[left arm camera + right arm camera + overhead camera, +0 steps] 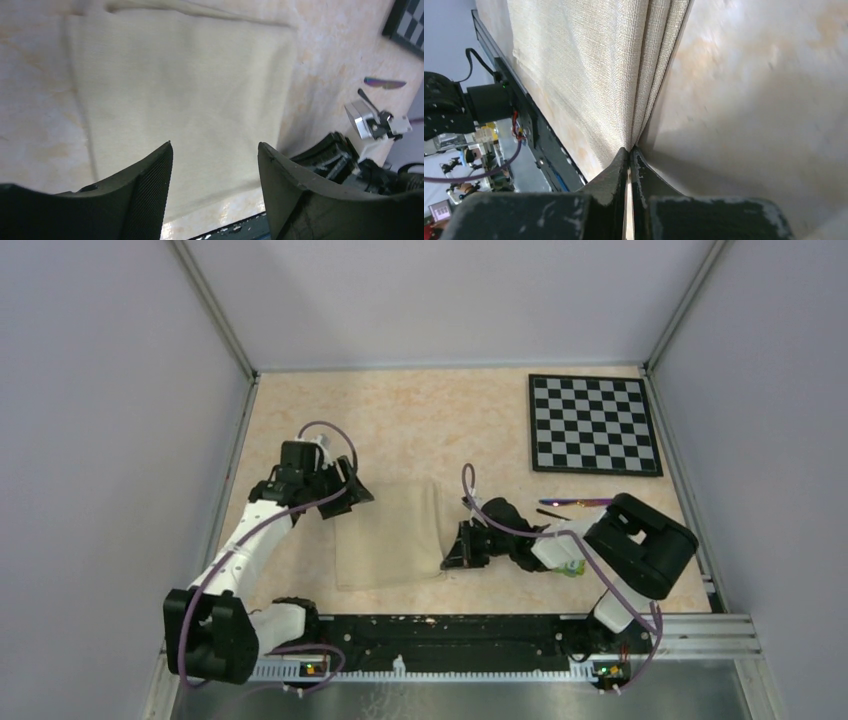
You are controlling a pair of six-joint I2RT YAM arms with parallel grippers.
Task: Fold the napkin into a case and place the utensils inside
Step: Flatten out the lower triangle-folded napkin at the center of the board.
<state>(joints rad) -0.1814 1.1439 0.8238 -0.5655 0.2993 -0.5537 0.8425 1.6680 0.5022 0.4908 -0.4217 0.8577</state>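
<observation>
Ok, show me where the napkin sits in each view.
Top external: napkin at centre.
Left wrist: napkin fills the upper middle, beyond the open jaws.
Right wrist: napkin upper left, edge pinched in the shut jaws.
Shared landmark: black rail beside the napkin's near edge.

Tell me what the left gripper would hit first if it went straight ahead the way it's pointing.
Most likely the napkin: it fills the view ahead between the open fingers of the left gripper. Depth is unclear, but nothing shows in between.
</observation>
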